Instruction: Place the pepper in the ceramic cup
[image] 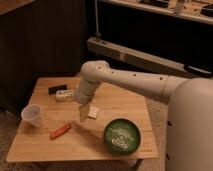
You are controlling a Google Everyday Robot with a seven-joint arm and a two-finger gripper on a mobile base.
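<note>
One wooden table [40, 145] carries six loose things: one pepper [60, 131], one ceramic cup [31, 115], one green bowl [106, 134], one dark flat object [57, 89], one pale small packet [64, 95] and one small white piece [93, 113]. There is one arm [135, 80] with one claw [83, 114].

The arm reaches in from the robot's white body [192, 125] at the right of the view. Its long link rises leftward to a rounded joint, then bends sharply down through the wrist. The claw points downward, well above the middle of the table. I cannot tell whether it is wide or narrow, but it grips nothing.

The pepper lies flat on the table, in front of the claw and a little to its left in the view, near but apart from it. The cup stands upright further left, well apart from the claw and beyond the pepper. The bowl sits in front of the claw to the right. The white piece lies below the claw and to its right. The dark object and the packet lie behind the claw to the left, close to each other.
</note>
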